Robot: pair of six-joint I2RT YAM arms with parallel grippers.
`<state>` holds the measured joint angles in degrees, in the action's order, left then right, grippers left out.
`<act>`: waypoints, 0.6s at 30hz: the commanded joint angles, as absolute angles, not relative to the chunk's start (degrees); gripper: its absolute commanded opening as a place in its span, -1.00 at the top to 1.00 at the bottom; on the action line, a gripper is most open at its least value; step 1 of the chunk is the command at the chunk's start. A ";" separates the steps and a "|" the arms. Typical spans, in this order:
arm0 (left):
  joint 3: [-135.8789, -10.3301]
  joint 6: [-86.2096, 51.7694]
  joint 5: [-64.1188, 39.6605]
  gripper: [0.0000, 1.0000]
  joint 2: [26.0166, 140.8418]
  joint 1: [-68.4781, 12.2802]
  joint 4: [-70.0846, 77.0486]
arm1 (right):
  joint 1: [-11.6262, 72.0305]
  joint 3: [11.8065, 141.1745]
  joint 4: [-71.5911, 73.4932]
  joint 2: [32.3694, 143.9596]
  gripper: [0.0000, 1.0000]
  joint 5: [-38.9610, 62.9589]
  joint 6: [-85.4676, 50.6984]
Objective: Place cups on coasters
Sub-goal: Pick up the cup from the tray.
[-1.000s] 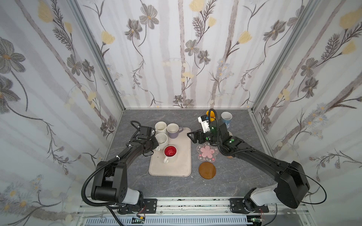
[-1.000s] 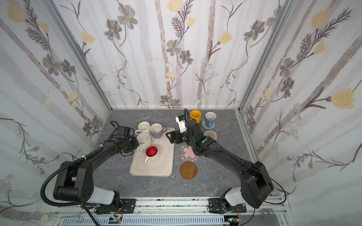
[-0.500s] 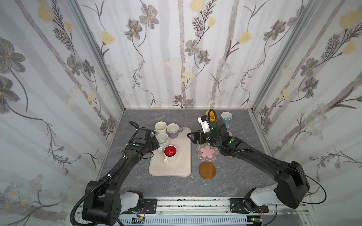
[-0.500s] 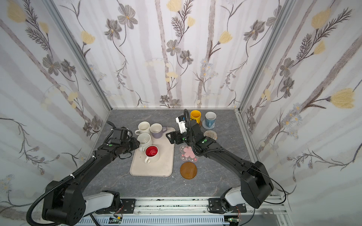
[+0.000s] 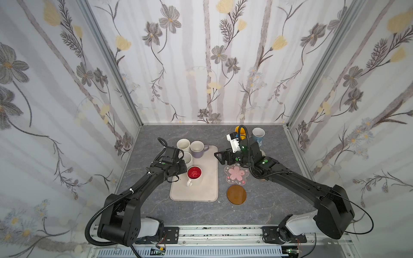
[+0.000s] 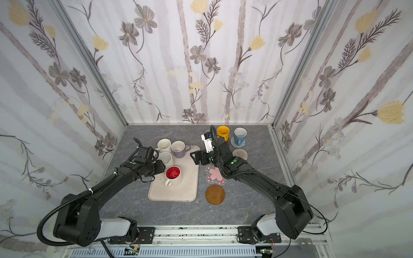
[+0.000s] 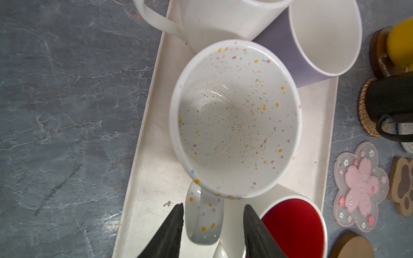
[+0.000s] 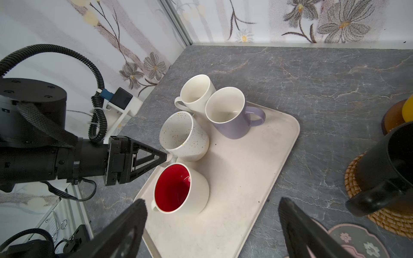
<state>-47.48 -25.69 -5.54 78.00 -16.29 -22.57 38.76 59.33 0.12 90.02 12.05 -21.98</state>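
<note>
Since a second ago the left arm has stretched forward and dropped lower, and its fingers, then pressed together, have parted. The right arm has barely shifted.

We see the left gripper [image 7: 212, 207] spread partway, one finger on each side of the handle of the speckled white mug [image 7: 234, 120]. There are small gaps on both sides, so it is not pinching the handle. That mug stands upright on the beige tray [image 7: 152, 189] near its left edge, handle toward the left arm.

Also on the tray are the red-inside mug [image 5: 194, 174], just beside the speckled one on the base side, and the lavender mug [image 5: 197, 149] at the far end. The plain white mug [image 5: 183, 144] sits at the tray's far left corner, tight against the lavender one. We cannot tell whether it is on the tray or just off it.

The right gripper [image 8: 211, 201] is spread wide with nothing between the fingers, hanging over the tray's right edge.

Already placed:
- yellow mug [image 6: 223, 132] on a brown disc [image 7: 377, 51]
- blue-patterned mug [image 6: 239, 136] on the grey coaster [image 6: 237, 144]
- black mug [image 8: 388, 169] on a golden woven coaster [image 8: 352, 178]; we lose this mug under the right arm in both top views

Bare coasters, all right of the tray:
- pink-flower coaster [image 5: 236, 174]
- second brown disc [image 5: 236, 194], nearer the base
- paw coaster [image 7: 402, 185]
- pale woven round [image 6: 240, 153], beside the right arm
</note>
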 commanded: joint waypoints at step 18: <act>-51.17 -24.92 4.14 0.49 86.72 -18.37 -24.70 | 36.63 57.59 2.50 91.01 -0.84 14.22 -20.89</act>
<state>-50.50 -24.43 1.85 86.21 -18.41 -24.23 36.73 57.91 0.03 90.72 13.02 -21.39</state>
